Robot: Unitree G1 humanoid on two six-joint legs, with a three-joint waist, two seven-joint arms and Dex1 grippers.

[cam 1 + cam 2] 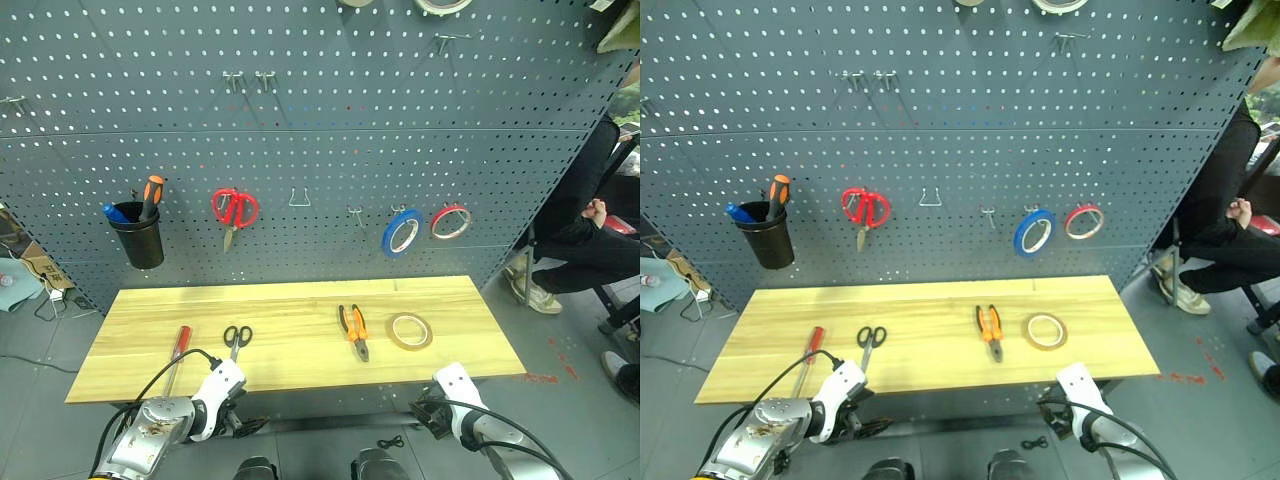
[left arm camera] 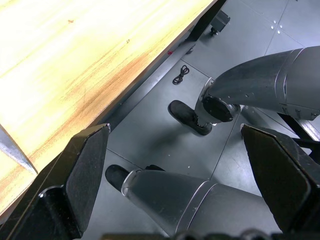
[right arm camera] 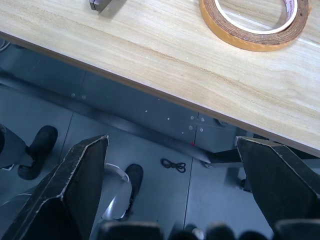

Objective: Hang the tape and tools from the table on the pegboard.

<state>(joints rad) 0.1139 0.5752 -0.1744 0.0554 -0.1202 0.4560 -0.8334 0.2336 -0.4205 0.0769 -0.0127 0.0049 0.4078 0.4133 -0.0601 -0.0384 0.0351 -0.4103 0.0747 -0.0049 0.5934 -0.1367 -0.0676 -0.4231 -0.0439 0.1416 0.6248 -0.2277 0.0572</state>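
Note:
On the light wooden table [image 1: 290,300] lie, from left to right, a red-handled screwdriver [image 1: 179,347], small black scissors [image 1: 237,338], orange-and-black pliers [image 1: 353,330] and a yellowish tape ring [image 1: 410,331]. Behind the table rises the dark grey pegboard [image 1: 300,120]. My left gripper [image 2: 174,131] hangs open below the table's near edge, nearest the scissors. My right gripper [image 3: 171,141] is open too, low before the near edge under the tape [image 3: 250,44]. Neither holds anything.
The pegboard carries a black cup [image 1: 138,240] with an orange-and-black screwdriver, red scissors [image 1: 234,210], a blue ring [image 1: 402,232] and a red ring [image 1: 451,222]. Bare hooks [image 1: 299,197] sit between them. A person [image 1: 590,230] sits at the right.

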